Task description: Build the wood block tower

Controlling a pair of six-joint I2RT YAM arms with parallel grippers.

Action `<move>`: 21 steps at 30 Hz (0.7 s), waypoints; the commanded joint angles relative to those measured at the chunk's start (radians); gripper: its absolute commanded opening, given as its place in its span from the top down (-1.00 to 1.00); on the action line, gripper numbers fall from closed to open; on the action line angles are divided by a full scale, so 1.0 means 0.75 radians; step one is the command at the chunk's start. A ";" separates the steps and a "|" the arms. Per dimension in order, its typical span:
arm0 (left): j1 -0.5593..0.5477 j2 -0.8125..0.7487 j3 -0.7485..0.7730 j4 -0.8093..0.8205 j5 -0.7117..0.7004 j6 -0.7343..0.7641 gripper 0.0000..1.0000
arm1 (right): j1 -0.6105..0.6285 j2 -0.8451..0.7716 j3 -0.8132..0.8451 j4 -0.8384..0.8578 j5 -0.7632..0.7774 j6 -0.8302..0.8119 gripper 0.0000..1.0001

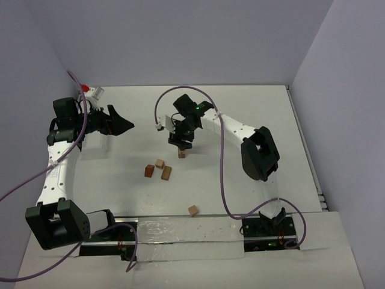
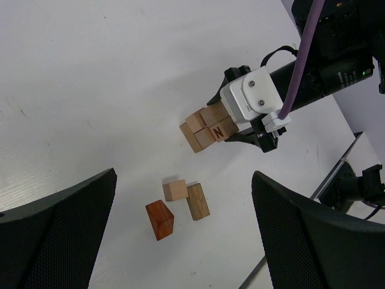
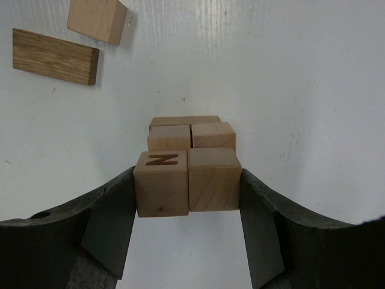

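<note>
My right gripper [image 1: 181, 146] points down at the middle of the table, shut on two tan wood blocks held side by side: a cube marked N [image 3: 161, 183] and a plain cube [image 3: 214, 179]. They are the top layer of the tower [image 2: 204, 127], lying right over a second pair of cubes [image 3: 191, 137] with a flat block under those. A reddish-brown block [image 2: 159, 220], a tan cube [image 2: 175, 189] and a darker cuboid [image 2: 198, 201] lie loose in a cluster. Another tan cube [image 1: 193, 210] lies near the front edge. My left gripper [image 1: 123, 125] hovers open at the left, holding nothing.
A small red and white object [image 1: 93, 91] sits at the back left corner. Purple cables [image 1: 224, 174] trail from both arms. Grey walls close the table at the back and on both sides. The arm bases stand along the front rail [image 1: 180, 232].
</note>
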 commanded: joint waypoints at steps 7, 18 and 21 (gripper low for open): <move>0.009 0.006 0.012 0.044 0.031 -0.001 -0.98 | 0.002 0.028 0.059 0.016 0.004 0.010 -0.07; 0.010 0.009 0.010 0.044 0.029 0.002 -0.98 | 0.012 0.036 0.064 0.024 0.002 0.014 -0.13; 0.009 0.008 0.010 0.046 0.027 0.002 -0.99 | 0.015 0.032 0.066 0.024 0.000 0.012 -0.13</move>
